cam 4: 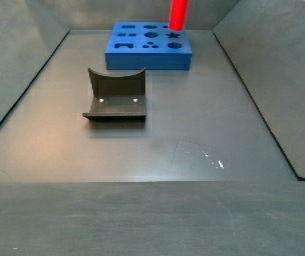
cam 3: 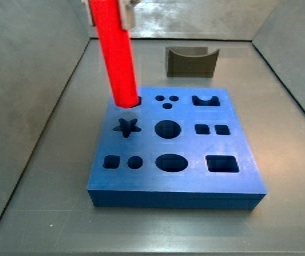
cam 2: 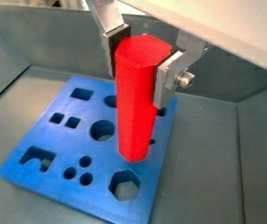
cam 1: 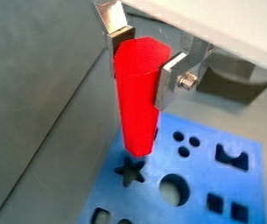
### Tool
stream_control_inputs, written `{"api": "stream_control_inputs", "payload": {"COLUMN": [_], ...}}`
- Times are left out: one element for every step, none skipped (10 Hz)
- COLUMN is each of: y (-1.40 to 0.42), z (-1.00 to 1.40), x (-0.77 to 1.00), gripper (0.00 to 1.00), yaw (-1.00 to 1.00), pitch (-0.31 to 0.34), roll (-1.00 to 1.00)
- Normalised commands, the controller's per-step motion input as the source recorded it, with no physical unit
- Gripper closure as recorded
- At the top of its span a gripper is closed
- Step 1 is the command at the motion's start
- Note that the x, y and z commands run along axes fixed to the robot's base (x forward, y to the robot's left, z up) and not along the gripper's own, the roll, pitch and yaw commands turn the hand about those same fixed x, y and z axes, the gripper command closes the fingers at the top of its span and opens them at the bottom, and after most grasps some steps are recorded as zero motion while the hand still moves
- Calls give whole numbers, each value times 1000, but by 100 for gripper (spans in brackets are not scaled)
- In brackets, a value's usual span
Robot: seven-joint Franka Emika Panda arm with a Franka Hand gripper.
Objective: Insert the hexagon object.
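Observation:
My gripper (cam 1: 145,57) is shut on the upper end of the hexagon object (cam 1: 136,101), a long bright red faceted bar that hangs upright. Both wrist views show the silver fingers (cam 2: 167,77) clamping it, and the gripper (cam 2: 144,59) is centred over it. The blue block (cam 2: 66,144) with several shaped holes lies below. The bar's lower end (cam 3: 123,98) is at the block's far left corner, close to the hexagon hole (cam 2: 126,185). I cannot tell whether it touches the block. In a side view the bar (cam 4: 178,14) stands over the block (cam 4: 148,48), with the gripper out of frame.
The dark grey notched fixture (cam 4: 115,95) stands on the grey floor apart from the block, also in a side view (cam 3: 190,62) and a wrist view (cam 1: 231,80). Sloping grey bin walls (cam 3: 35,110) surround the floor. A star hole (cam 3: 128,127) is beside the bar's tip.

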Motion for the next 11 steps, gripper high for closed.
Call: {"api": "stream_control_inputs", "payload": {"y": [269,254,429,440,211,54,0,37,120,171,106], "z": [-103,-143,-200,-209,-229,-186,-117,-163,-371,-354,-297], "x": [0,77,77,0,-111,0,0,0,191,277,346], "gripper": [100,100,100,100,100,100,100,100,100,100,100], "yaw": [-546,-469,-477,-460,-283,-123,0,0,0,0,0], "pitch": [-44,11,17,0,-17,-4,0,0,43,90,131], "roll": [0,144,107,26,0,0,0,0,0,0,0]}}
